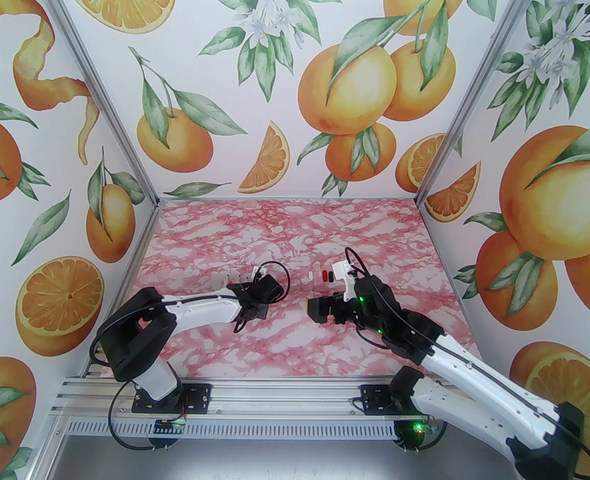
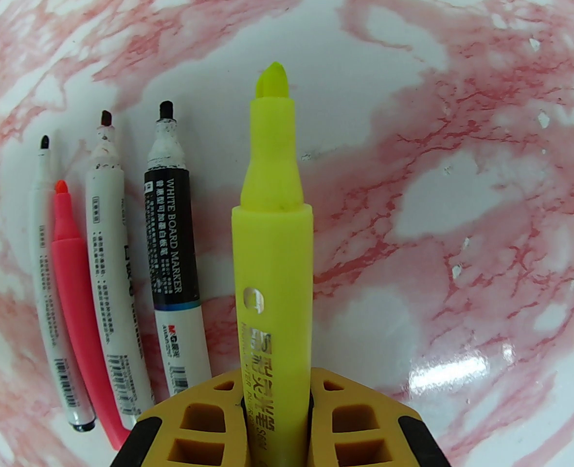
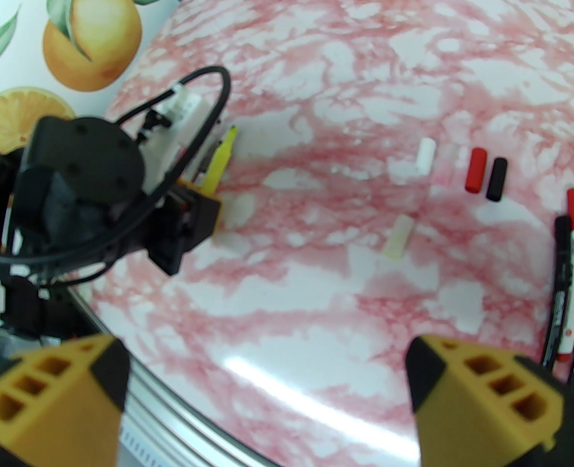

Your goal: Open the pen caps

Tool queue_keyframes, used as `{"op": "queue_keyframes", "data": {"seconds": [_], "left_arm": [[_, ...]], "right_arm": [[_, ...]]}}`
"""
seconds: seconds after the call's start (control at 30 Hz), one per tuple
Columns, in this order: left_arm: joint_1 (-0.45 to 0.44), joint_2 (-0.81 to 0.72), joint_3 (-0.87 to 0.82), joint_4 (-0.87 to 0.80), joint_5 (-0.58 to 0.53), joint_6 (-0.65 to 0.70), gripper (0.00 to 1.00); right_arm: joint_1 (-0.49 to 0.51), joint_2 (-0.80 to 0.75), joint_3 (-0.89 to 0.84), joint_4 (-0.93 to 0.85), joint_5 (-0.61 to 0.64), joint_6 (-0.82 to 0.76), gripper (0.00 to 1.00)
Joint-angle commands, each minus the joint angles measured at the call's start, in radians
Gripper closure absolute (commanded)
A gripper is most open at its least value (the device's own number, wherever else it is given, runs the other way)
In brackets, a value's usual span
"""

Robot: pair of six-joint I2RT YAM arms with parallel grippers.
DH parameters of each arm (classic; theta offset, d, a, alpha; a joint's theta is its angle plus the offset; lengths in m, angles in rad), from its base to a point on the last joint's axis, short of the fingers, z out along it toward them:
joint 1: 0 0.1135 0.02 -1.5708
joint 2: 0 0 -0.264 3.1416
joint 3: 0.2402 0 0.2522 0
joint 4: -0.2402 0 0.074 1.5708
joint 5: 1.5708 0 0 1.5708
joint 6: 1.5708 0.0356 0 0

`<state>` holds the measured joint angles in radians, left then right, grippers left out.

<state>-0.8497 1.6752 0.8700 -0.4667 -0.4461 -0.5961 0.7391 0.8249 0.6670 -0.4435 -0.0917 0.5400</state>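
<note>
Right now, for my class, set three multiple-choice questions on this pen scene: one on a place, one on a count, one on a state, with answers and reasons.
1. Where is the loose red cap? A beside the black cap on the table; B in the right jaws; C against the back wall.
2. How many uncapped pens lie beside the yellow highlighter held in the left jaws? A two; B four; C six.
3. How do the right jaws stand? A shut on a cap; B shut on a pen; C open, empty.
Answers: 1 A, the two caps lie side by side on the table. 2 B, four bare tips show in a row. 3 C, they stand wide apart with nothing between.
</note>
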Motion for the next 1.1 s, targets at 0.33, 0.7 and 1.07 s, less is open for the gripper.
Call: {"op": "queue_keyframes", "data": {"seconds": [0.33, 0.7, 1.07], "left_arm": [[0.01, 0.04, 0.045, -0.018, -0.042, -0.013, 0.85], [0.006, 0.015, 0.015, -0.019, -0.038, -0.03, 0.69], [-0.028, -0.097, 0.034, -0.058, -0.028, -0.034, 0.68]], "right_arm": [[0.005, 0.02, -0.02, 0.031, -0.022, 0.005, 0.0], [0.003, 0.019, -0.02, 0.029, -0.01, 0.007, 0.0], [0.003, 0.001, -0.03, -0.009, 0.093, 0.043, 0.0]]}}
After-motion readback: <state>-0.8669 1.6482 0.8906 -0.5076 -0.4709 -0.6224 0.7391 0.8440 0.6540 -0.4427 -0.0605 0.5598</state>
